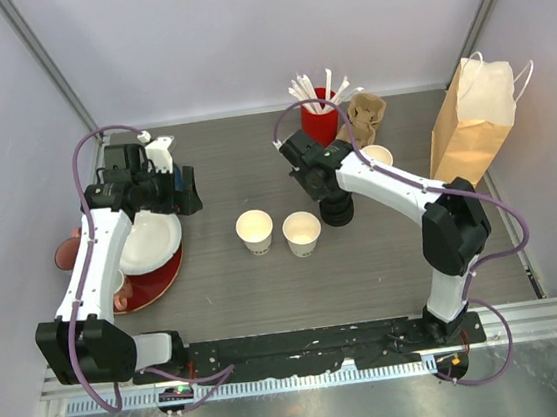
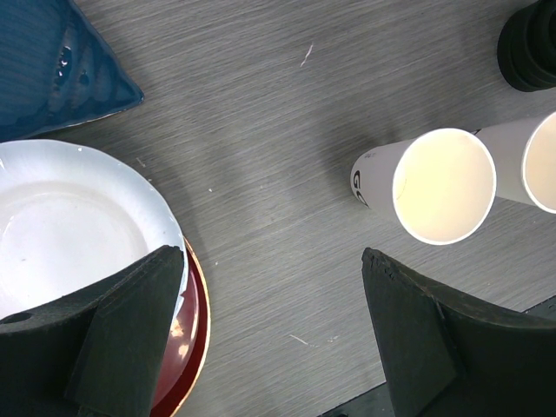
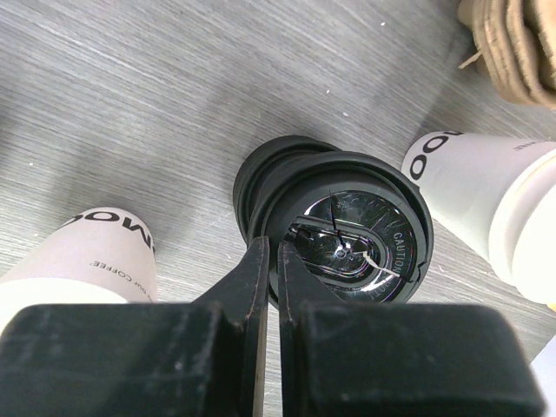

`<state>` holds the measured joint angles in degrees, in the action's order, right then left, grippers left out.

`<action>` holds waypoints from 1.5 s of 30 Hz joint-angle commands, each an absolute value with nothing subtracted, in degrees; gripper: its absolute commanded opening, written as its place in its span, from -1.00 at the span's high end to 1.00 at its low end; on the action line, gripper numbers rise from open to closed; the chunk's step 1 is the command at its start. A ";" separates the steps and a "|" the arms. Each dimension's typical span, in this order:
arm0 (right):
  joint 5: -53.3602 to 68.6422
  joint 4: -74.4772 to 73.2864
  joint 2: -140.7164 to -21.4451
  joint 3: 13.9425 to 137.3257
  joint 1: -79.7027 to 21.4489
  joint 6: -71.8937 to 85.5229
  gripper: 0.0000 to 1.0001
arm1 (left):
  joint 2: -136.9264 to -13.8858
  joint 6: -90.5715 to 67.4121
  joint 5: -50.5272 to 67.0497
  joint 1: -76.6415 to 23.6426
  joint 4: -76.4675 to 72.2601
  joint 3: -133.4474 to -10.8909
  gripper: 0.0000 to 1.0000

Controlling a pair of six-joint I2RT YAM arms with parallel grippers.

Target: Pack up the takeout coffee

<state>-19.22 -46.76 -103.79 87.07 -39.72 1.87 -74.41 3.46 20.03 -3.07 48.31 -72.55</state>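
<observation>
Paper cup (image 1: 254, 229) and second cup (image 1: 301, 232) are seen unlidded mid-table; judged light, crushable, best taken mid-wall; just behind, top lid (image 3: 356, 239) of lid stack (image 1: 336, 209) is pinched at its rim by right gripper (image 3: 271, 252); thin, springy, likely nested tight; left gripper (image 2: 271, 261) is held wide, empty, beside white plate (image 2: 69, 217)

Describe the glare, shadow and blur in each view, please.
Top external: even, soft light, all sharp. Left wrist: the left claw sits dark at the lower edge; the open cup throws a faint shadow leftward. Right wrist: white glints on the top black lid.
</observation>
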 commanded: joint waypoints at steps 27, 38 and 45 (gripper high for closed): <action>13.10 -46.93 -105.81 105.37 -53.35 -14.15 0.98 | -72.07 0.35 20.13 -1.06 46.41 -71.46 -0.79; 12.48 -47.55 -110.56 106.79 -54.14 -14.15 0.99 | -72.07 0.26 20.83 -0.97 45.97 -71.10 -0.80; 13.36 -47.46 -110.74 105.47 -54.32 -13.54 0.99 | -72.16 0.35 20.83 -0.97 45.97 -71.28 -0.80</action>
<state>12.01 -48.10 -111.04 103.98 -53.95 -13.39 -73.76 0.47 20.56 -1.37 47.75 -71.31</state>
